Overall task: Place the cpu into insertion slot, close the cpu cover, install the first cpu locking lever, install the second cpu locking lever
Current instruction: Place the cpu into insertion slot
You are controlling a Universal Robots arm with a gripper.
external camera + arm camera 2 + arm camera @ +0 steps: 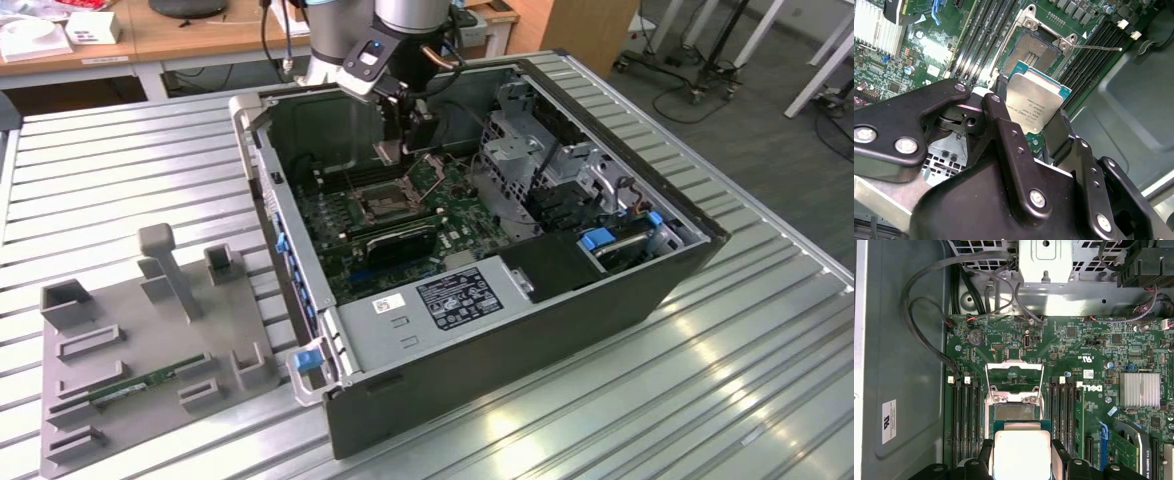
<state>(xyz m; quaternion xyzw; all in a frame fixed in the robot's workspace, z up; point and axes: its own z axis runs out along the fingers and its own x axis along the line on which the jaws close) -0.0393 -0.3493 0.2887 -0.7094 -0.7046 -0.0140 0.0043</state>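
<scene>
My gripper (391, 150) hangs inside the open computer case, shut on the cpu (388, 153), a flat square chip with a silvery face. In both wrist views the cpu (1035, 102) (1021, 452) sits between my two black fingers (1004, 132) (1059, 457), held a little above the board and apart from it. The insertion slot (1030, 50) (1016, 412) lies uncovered just beyond the chip's edge, its dark pin field showing. The cpu cover (1014, 365) stands swung up at the slot's far side. A thin locking lever (1099, 48) sticks out beside the slot, unlatched.
Long black memory slots (965, 415) (1066, 410) flank the socket. Cables (924, 315) loop along the case wall, and a drive cage (534, 150) stands close to the arm. A grey fixture tray (147, 340) with a green memory stick (147, 383) lies on the slatted table.
</scene>
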